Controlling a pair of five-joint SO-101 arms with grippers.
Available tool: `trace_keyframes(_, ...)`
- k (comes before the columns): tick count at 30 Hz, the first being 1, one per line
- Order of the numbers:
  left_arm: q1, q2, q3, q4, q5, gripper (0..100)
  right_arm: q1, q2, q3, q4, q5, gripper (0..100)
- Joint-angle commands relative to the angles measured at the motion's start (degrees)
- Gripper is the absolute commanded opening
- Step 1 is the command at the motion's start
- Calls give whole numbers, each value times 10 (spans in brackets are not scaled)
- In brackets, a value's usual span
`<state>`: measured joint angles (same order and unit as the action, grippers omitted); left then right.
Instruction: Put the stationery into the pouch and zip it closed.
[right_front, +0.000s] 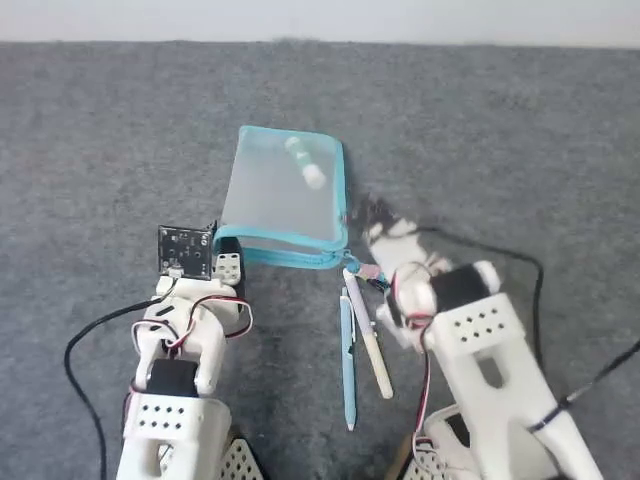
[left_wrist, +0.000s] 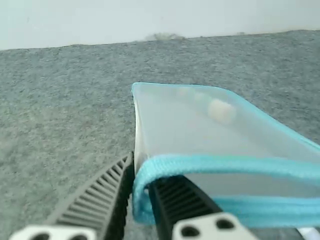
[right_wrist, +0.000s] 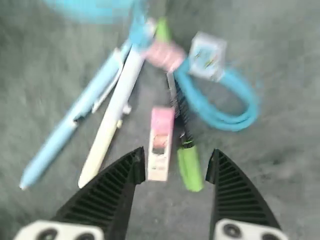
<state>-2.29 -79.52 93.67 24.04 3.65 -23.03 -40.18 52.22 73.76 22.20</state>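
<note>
Right gripper (right_wrist: 176, 154): jaws spread, empty, above stationery. Between jaws: pink eraser (right_wrist: 160, 150), green-capped stick (right_wrist: 189, 169), long axes running straight ahead, parallel to fingers. Outboard of one jaw: cream pen (right_wrist: 112, 120), blue pen (right_wrist: 75, 120), converging toward pouch (right_front: 285, 195) beyond. Left gripper (left_wrist: 142, 200): clamped on pouch mouth corner. Right arm nearer stationery.

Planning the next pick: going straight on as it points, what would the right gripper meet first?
Probably the pink eraser and green cap between the open jaws of the right gripper; depth is unclear.
</note>
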Motion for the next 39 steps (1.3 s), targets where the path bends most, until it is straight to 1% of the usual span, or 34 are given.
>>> trace_keyframes(1, 4, 2, -30, -18, -1, 13, 12, -18, 45, -36, 40, 209)
trace_keyframes(3, 4, 2, -30, -18, -1, 13, 15, -6, 53, -39, 63, 209)
trace_keyframes(5, 4, 2, -30, -18, -1, 13, 38, 11, 53, -40, 87, 209)
trace_keyframes(9, 4, 2, -30, -18, -1, 13, 144, 39, 53, -78, 149, 209)
trace_keyframes(11, 5, 2, -30, -18, -1, 13, 182, 52, 54, -98, 193, 209)
trace_keyframes(13, 5, 2, -30, -18, -1, 13, 197, 70, 55, -107, 234, 209)
trace_keyframes(15, 5, 2, -30, -18, -1, 13, 199, 88, 55, -110, 258, 209)
trace_keyframes(19, 5, 2, -30, -18, -1, 13, 196, 122, 55, -115, 261, 209)
trace_keyframes(27, 5, 2, -30, -18, -1, 13, 197, 208, 55, -178, 261, 207)
trace_keyframes(29, 5, 2, -30, -18, -1, 13, 197, 238, 55, -193, 260, 176)
trace_keyframes(31, 5, 2, -30, -18, -1, 13, 197, 261, 55, -211, 258, 107)
trace_keyframes(34, 5, 2, -30, -18, -1, 13, 200, 268, 50, -209, 257, 10)
trace_keyframes(36, 5, 2, -30, -18, -1, 13, 202, 262, 51, -208, 248, 12)
trace_keyframes(39, 5, 2, -30, -18, -1, 13, 202, 244, 51, -208, 192, 6)
